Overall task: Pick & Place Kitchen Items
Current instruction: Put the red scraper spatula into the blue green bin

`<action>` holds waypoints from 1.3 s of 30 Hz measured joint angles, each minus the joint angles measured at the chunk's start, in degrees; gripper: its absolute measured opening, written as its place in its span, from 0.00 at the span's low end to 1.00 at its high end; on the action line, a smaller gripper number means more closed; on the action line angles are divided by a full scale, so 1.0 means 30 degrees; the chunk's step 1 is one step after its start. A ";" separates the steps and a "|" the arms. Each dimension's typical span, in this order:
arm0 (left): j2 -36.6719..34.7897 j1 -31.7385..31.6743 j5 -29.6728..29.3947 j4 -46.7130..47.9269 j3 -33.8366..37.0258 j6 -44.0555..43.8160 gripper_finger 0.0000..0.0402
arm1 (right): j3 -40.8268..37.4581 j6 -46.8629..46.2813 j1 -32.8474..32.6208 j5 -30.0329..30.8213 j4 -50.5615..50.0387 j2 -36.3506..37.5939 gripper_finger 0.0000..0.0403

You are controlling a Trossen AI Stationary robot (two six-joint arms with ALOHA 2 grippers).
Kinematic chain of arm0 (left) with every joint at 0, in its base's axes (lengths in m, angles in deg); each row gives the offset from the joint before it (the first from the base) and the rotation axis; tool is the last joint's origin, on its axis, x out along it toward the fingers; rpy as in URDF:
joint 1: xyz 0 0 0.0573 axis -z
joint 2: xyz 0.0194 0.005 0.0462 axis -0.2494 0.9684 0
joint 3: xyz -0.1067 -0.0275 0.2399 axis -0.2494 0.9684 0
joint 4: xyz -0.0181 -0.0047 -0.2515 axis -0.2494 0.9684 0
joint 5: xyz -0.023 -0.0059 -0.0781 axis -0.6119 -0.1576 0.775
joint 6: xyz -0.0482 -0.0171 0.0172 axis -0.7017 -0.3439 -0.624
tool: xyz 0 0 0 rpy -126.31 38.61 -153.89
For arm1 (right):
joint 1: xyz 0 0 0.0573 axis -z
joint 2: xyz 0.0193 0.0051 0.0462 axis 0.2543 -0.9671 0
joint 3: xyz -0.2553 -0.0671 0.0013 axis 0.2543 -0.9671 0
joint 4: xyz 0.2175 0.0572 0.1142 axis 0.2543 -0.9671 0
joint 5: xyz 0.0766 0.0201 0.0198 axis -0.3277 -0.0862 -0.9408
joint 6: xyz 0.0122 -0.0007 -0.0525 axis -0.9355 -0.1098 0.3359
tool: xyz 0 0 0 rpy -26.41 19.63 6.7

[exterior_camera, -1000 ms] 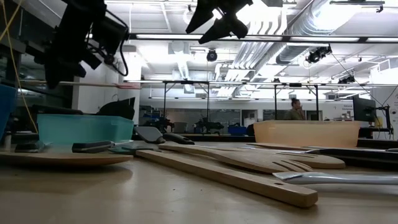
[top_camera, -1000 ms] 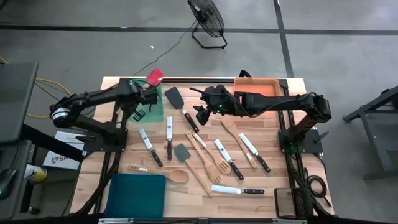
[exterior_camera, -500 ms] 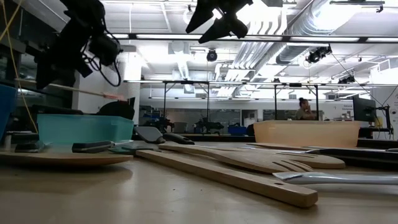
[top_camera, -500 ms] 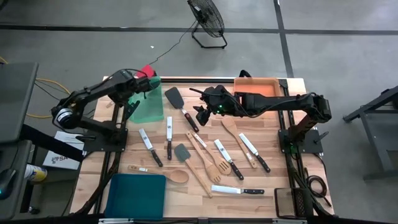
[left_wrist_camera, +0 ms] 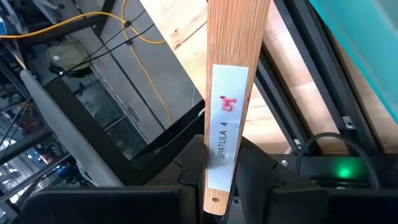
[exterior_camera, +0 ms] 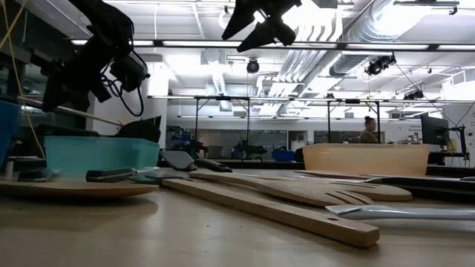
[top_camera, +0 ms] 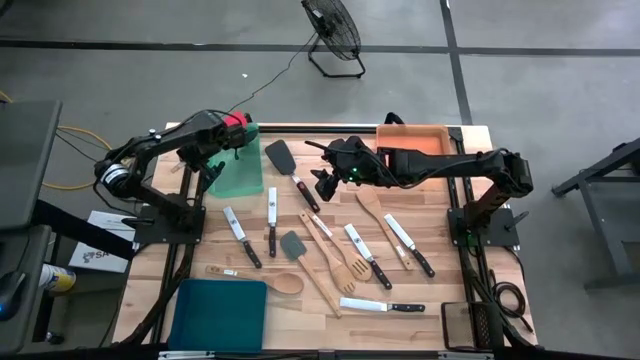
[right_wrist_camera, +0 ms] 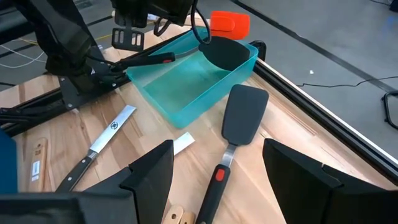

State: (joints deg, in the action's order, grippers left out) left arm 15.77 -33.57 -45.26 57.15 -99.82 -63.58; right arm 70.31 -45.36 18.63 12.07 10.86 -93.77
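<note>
My left gripper is at the table's far left, shut on a wooden-handled spatula with a red head. The head is over the far end of the green tray. My right gripper is open and empty, raised over the handle of a black spatula that lies flat on the table beside the tray. Black-handled knives, wooden turners, a wooden spoon and a grey spatula lie flat across the middle of the table. My left gripper pinches the wooden handle near its free end, by the white label, between its two fingers. The handle runs forward out of the fingers. The spatula is lifted clear and slants in the low view, with its red head above the tray's far rim.
An orange tray stands at the far right and a teal tray at the near left corner. Arm stands flank both table sides. A person moves in the room far behind the table.
My left gripper has swung with the red-headed spatula toward the table's left and far edges, off the green tray, which now shows. The handle, level before, now slants. My right arm has kept still.
</note>
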 joint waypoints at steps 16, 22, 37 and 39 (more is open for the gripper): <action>0.0058 0.0010 0.3121 -0.1314 0.0000 0.0814 0.23 | 0.0000 0.0158 0.0000 -0.0006 -0.0003 0.0000 0.59; 0.0058 0.0007 0.3376 -0.1624 0.0000 0.1043 0.24 | 0.0000 0.0158 0.0000 -0.0006 -0.0057 0.0000 0.59; 0.0058 0.0007 0.3339 -0.1945 0.0000 0.0727 0.16 | 0.0000 0.0158 -0.0022 -0.0013 -0.0557 0.0000 0.59; 0.0058 0.0007 0.3237 -0.1965 0.0052 0.0723 0.12 | 0.0000 0.0158 -0.0022 -0.0013 -0.0557 0.0000 0.59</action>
State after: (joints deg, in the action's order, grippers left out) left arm 15.94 -33.55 -35.55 51.25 -99.66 -61.41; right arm 70.31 -44.88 18.57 12.03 9.19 -93.77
